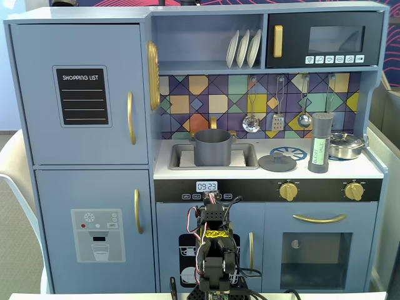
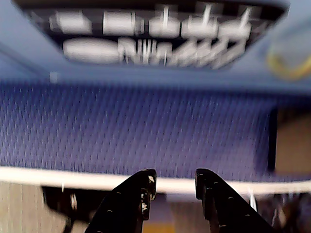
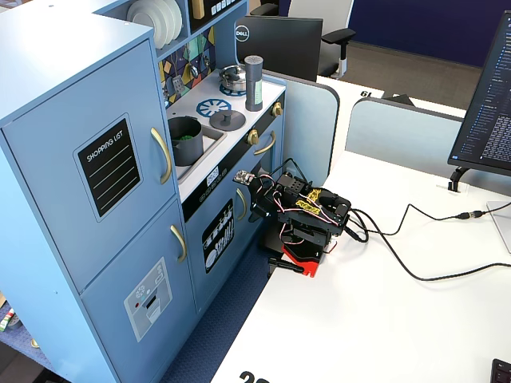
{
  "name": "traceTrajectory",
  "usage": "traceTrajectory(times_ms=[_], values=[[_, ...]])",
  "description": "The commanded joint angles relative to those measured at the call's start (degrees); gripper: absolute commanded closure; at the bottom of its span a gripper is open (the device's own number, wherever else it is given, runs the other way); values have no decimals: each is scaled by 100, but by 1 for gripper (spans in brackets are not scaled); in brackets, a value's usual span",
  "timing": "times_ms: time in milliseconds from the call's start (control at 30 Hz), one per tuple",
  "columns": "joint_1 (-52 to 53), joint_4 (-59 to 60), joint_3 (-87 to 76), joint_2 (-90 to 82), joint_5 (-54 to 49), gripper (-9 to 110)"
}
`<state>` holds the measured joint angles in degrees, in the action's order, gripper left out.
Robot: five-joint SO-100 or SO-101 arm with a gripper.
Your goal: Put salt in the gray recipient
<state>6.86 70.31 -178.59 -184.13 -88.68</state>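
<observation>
On the toy kitchen's counter, right of the sink in a fixed view, the tall gray salt shaker [image 1: 319, 143] stands upright with a pale label on its side; in another fixed view it appears at [image 3: 254, 83]. The gray pot [image 1: 213, 147] sits in the sink [image 1: 246, 164], with its loose gray lid [image 1: 277, 162] lying on the counter between pot and shaker. A small steel pan [image 1: 346, 145] stands just beside the shaker, toward the counter's right end. The toy kitchen [image 3: 64, 96] stands a little apart from the left edge of the white desk [image 3: 399, 319]. The arm [image 3: 299, 215] is folded low at that desk edge, in front of the lower cabinet doors, well apart from the shaker. In the wrist view the gripper [image 2: 174, 179] has its fingers apart with nothing between them.
</observation>
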Motion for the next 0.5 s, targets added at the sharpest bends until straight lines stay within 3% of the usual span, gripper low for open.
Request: traceTrajectory(times_ms=[0,467], values=[[9,264,9,-26,9,101],[97,571,0,-35,88,97]])
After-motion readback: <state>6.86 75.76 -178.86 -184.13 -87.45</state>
